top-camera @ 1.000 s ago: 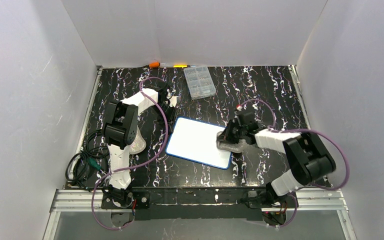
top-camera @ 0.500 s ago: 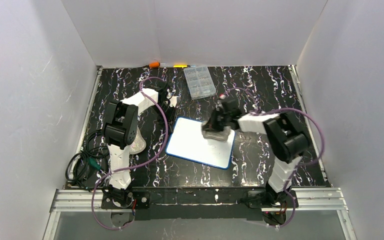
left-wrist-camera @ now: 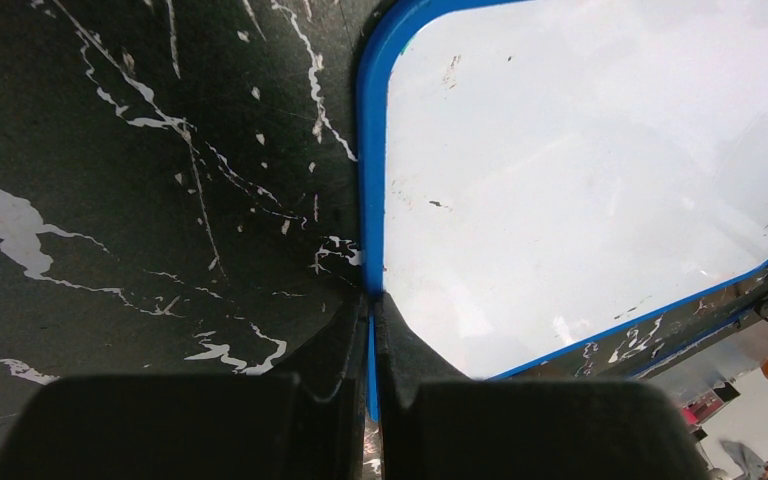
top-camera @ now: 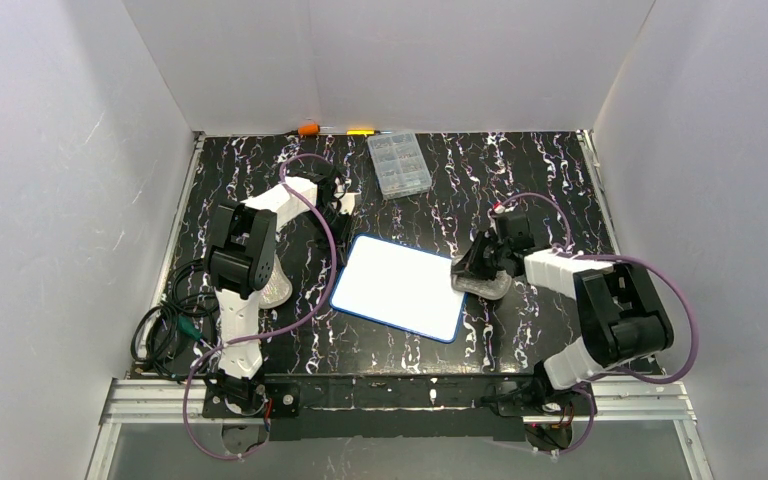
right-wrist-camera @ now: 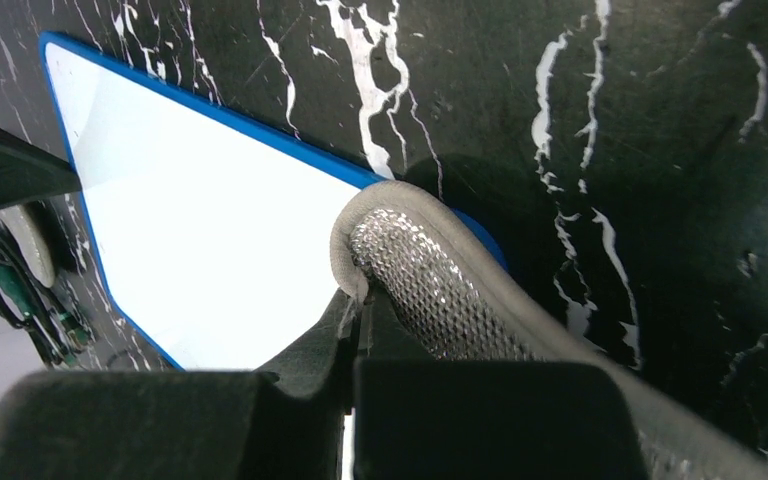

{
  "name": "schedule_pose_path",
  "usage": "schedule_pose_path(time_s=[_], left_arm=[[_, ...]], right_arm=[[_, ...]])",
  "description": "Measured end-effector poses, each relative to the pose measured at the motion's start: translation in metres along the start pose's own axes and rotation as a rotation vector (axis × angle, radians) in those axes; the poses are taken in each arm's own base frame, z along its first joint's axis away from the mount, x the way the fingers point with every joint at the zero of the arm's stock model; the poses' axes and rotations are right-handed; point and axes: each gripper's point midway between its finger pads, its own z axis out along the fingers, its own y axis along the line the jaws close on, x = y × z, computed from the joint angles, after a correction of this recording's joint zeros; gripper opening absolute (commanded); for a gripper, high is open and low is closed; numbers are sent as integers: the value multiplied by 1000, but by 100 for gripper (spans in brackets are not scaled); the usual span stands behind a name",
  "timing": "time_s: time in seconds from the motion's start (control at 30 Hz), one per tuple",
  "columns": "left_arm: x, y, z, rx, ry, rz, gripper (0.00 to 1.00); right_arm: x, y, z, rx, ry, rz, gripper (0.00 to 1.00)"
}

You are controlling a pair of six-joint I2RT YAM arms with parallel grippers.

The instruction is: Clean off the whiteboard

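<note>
Clamping grey mesh pad [right-wrist-camera: 425, 290], right tool [right-wrist-camera: 357, 310] at whiteboard [right-wrist-camera: 210, 230] edge.

Top cam: fixed, high above the near edge, looks down on the whole desk [top-camera: 540, 180]. Left wrist cam: very close, low over the whiteboard [left-wrist-camera: 580, 180] rim. Right wrist cam: close, angled down at the board's opposite edge. All three share the whiteboard.

The whiteboard [top-camera: 400, 285] is glossy and smooth, rimmed in blue plastic; the counter [top-camera: 540, 170] is matt black, white-veined; the wiping cloth [right-wrist-camera: 430, 290] shows silvery mesh, grey-hemmed.
</note>
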Motion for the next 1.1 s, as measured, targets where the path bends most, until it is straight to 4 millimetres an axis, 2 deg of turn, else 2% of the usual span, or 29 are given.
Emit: schedule_pose_path(time_s=[0.07, 0.13, 0.23, 0.4, 0.47, 0.53, 0.6, 0.7, 0.77, 0.83, 0.9, 0.93, 1.0, 1.1], left_arm=[[0, 0, 0, 0, 0, 1, 0], [0, 0, 0, 0, 0, 1, 0], [0, 0, 0, 0, 0, 1, 0], [0, 0, 0, 1, 0, 3, 0], [0, 0, 0, 1, 0, 3, 0], [0, 0, 0, 1, 0, 3, 0], [0, 0, 0, 1, 0, 3, 0], [0, 0, 0, 1, 0, 4, 0], [0, 0, -1, 1, -1, 11, 0], [0, 0, -1, 1, -1, 18, 0], [0, 0, -2, 0, -1, 25, 0], [0, 0, -2, -2, -1, 32, 2], [0, 1, -4, -9, -3, 45, 17], [4, 7, -9, -45, 5, 89, 32]], right_arm=[[0, 10, 8, -5, 11, -4, 1], [2, 33, 24, -25, 31, -34, 1], [10, 74, 54, -71, 65, -81, 1], [27, 159, 112, -195, 107, -137, 1], [32, 182, 128, -234, 117, -145, 1], [33, 198, 140, -260, 120, -141, 1], [33, 203, 143, -270, 124, -137, 1], [29, 195, 139, -271, 126, -117, 1], [20, 175, 126, -246, 115, -98, 1], [-1, 141, 106, -185, 84, -63, 1], [-31, 102, 82, -110, 26, -15, 1], [-46, 84, 70, -72, -6, 3, 1], [-77, 51, 48, 4, -78, 44, 1], [-100, 24, 26, 81, -141, 56, 1]])
